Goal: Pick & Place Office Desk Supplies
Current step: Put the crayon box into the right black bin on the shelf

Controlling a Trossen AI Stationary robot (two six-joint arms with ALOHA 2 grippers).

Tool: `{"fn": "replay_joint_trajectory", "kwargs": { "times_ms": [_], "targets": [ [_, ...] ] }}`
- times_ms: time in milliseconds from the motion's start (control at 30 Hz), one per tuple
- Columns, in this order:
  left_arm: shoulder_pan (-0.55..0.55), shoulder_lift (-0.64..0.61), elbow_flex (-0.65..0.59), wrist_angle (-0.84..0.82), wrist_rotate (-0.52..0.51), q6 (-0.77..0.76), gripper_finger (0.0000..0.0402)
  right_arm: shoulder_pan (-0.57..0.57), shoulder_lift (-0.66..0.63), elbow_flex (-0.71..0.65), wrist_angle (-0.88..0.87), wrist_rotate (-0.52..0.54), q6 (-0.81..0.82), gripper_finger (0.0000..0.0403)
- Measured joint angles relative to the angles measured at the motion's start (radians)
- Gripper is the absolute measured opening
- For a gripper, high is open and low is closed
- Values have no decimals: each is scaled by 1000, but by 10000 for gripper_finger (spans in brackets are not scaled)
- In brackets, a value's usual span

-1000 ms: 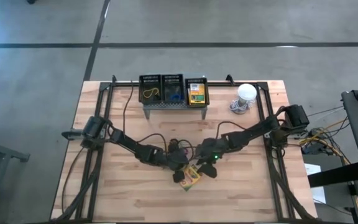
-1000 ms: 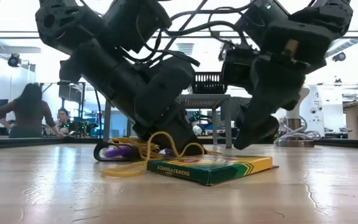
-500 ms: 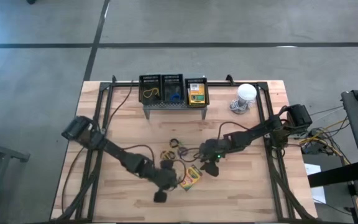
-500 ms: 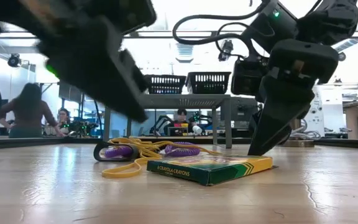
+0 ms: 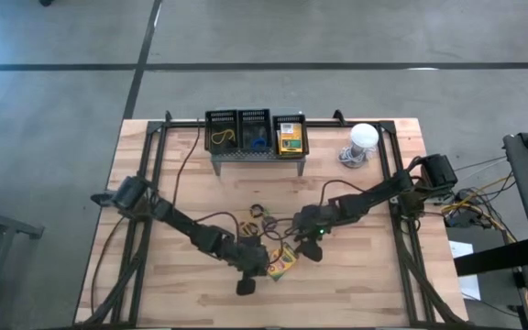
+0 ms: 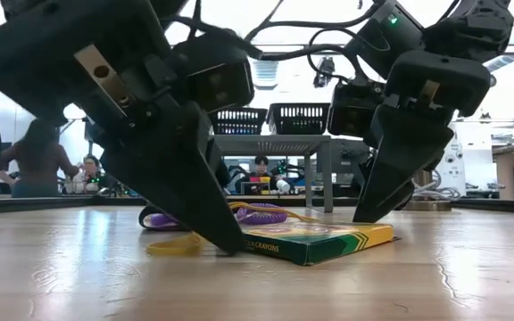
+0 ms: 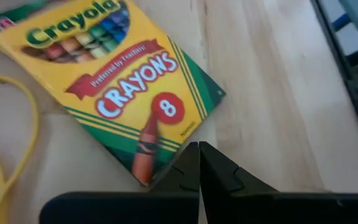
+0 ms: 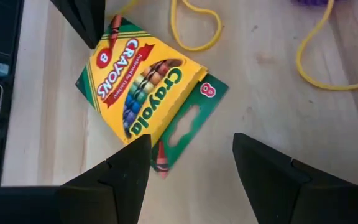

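Seen from above, the flat yellow-and-green cardboard crayon box lies on the pale wooden desk just below the frame's centre, with the left gripper at its left edge and the right gripper just to its upper right; loose rubber bands sit just above, too small here to count. From desk height, the box lies flat at lower centre, the left fingers pressed together with their tip down at its near corner, and the right ones spread above its far end; yellow and purple loops behind are partly hidden. The left wrist camera confirms closed fingers touching the box's corner, gripping nothing. The right wrist camera shows open fingers framing the box's green flap. The box looks light, stiff and somewhat slick, probably best pinched across its narrow width; its thin edges lie flush to the desk.
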Motion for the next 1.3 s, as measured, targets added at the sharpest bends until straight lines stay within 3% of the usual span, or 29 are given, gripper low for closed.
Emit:
{"fn": "replay_joint_trajectory", "kwargs": {
  "times_ms": [267, 600, 833, 1067, 1200, 1300],
  "targets": [
    [5, 0, 5, -4, 53, 23, 3, 6, 3, 6, -8, -78, 12, 226],
    [6, 1, 21, -24, -124, 28, 3, 14, 2, 6, -30, -59, -338, 226],
    [-42, -71, 162, -314, -340, 42, 2, 33, 2, 1, -23, 53, -558, 226],
    [-105, -79, 235, -311, -311, -9, 2, 111, -10, -2, -24, 101, -671, 226],
    [-119, -76, 205, -224, -315, -96, 2, 152, -26, -2, -18, 227, -681, 226],
    [-125, -76, 168, -215, -310, -180, 2, 168, -20, -2, -15, 251, -672, 226]
  ]
}}
